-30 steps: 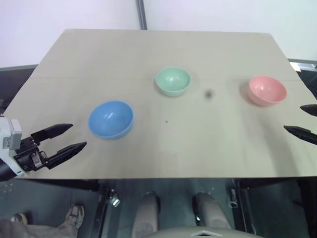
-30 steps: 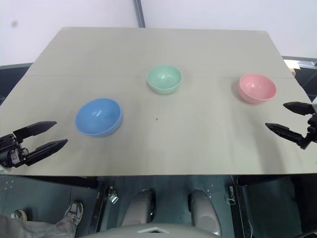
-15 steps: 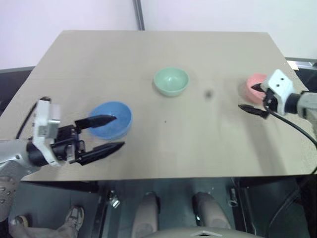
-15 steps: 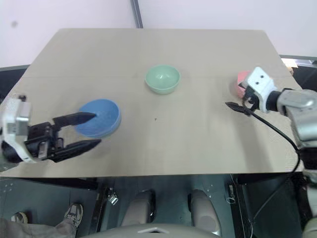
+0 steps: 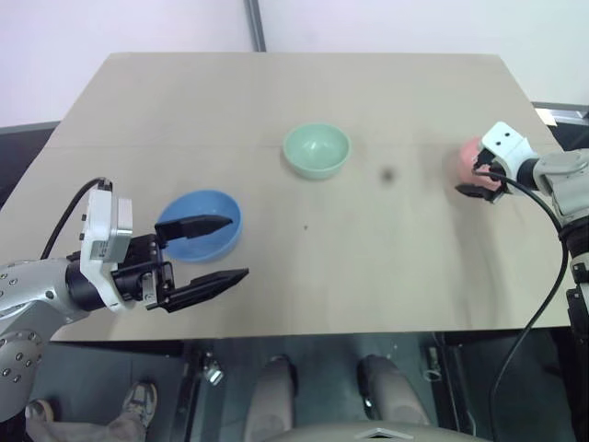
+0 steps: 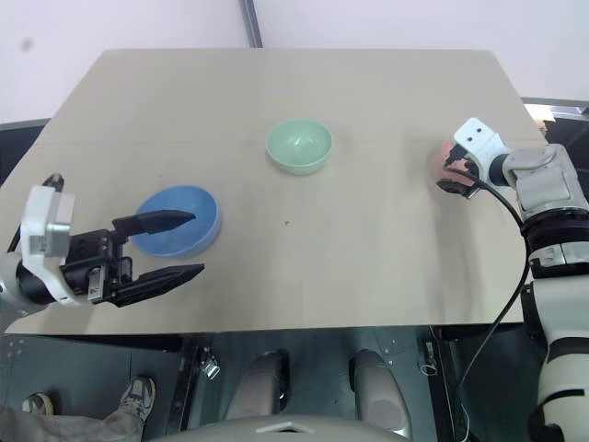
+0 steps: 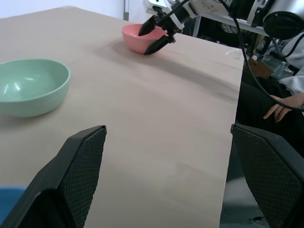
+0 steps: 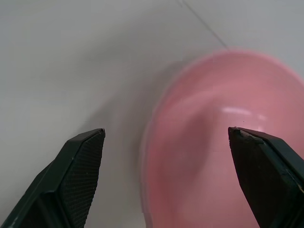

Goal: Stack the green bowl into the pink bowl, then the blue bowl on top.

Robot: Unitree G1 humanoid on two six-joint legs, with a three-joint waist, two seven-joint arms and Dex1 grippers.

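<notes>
nothing is stacking yet: green bowl (image 5: 317, 150), pink bowl (image 7: 138, 38) and blue bowl (image 5: 199, 224) are sitting apart on the worktop (image 5: 304, 87); left tool (image 5: 214, 250) and right tool (image 7: 156, 35) are both hanging released, empty.

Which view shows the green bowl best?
Left eye view: the green bowl sits whole and unblocked mid-table. Right eye view matches. Left wrist view shows it side-on, cut off at the frame edge.

Table (image 5: 276, 101): pale matt wood-look top, smooth. Green bowl (image 5: 317, 150), blue bowl (image 5: 204, 221), pink bowl (image 8: 223, 142): smooth plastic, soft sheen with small highlights. Left gripper (image 5: 210, 250) fingers (image 7: 71, 175): black, matt, cross-hatched pads.
</notes>
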